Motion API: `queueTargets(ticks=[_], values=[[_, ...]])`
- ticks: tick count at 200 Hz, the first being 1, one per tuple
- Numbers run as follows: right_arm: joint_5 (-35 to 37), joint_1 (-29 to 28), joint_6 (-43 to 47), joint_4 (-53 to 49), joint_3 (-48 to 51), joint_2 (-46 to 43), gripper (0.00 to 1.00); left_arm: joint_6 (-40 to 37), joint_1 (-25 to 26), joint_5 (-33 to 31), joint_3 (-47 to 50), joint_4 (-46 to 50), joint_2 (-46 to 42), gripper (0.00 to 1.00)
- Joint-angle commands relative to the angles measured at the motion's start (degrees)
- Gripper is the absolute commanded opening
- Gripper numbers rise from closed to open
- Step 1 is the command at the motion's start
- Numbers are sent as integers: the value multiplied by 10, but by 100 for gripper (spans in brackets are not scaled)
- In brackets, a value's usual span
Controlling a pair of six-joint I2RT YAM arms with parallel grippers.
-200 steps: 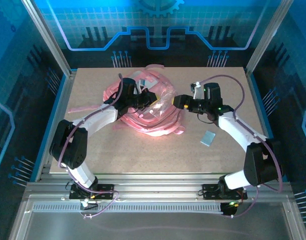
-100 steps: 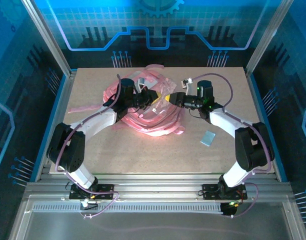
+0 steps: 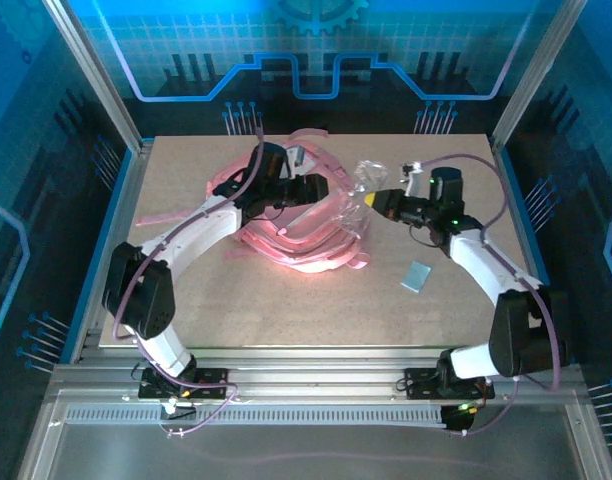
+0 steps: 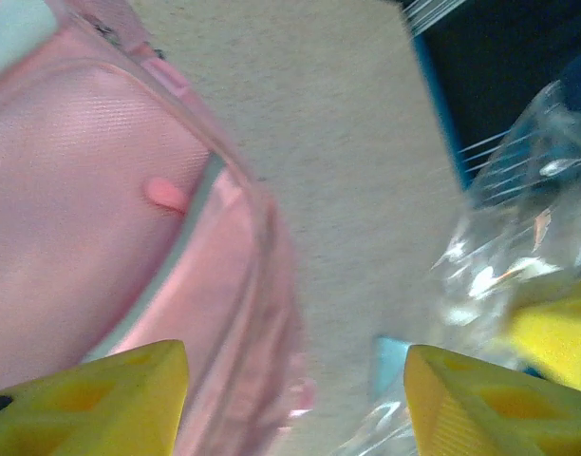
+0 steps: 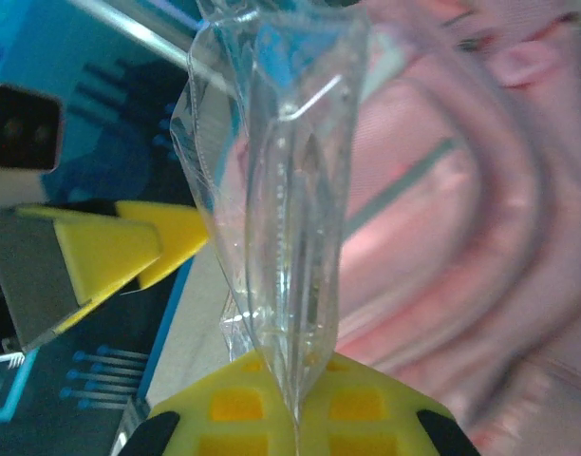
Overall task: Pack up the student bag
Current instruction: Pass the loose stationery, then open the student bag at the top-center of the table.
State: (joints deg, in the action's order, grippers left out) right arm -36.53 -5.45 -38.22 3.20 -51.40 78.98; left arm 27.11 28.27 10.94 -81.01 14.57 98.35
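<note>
Cool blue cast overhead, table [image 3: 286, 310] evenly lit, both wrist views blurred, glare on clear plastic bag [image 5: 271, 190]

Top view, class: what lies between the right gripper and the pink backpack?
A clear plastic bag, pinched in the right gripper, sits between it and the backpack. The top view shows this; the right wrist view shows the pinch.

A robotics lab cell. The left arm [image 3: 186, 235] and right arm [image 3: 486, 265] are bolted to an aluminium rail [image 3: 316, 375] at the near edge of a beige surface [image 3: 286, 310]. Aluminium posts [image 3: 91, 70] and blue panels [image 3: 186, 40] printed with circuit lines and a gear emblem [image 3: 321, 12] enclose it.
</note>
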Motion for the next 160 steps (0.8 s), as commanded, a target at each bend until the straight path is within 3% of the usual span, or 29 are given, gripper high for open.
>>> queueTargets(ticks=[1,43,82,112,131,143,160], values=[[18,52,10,-77,39,-24,0,-162,44,-122,-32,105,40,61],[-7,116,12,-95,70,-51,0,-243,105,-281,-70,143,118,61],[-3,121,34,-123,84,-93,0,-247,108,-342,-108,171,172,57],[6,121,48,-142,99,-119,0,-258,107,-360,-116,170,182,39],[2,121,52,-145,100,-124,0,-270,107,-371,-121,170,191,19],[-3,121,50,-145,99,-124,0,-272,107,-374,-128,179,197,0],[-13,121,40,-136,97,-122,0,-267,108,-360,-141,199,190,0]])
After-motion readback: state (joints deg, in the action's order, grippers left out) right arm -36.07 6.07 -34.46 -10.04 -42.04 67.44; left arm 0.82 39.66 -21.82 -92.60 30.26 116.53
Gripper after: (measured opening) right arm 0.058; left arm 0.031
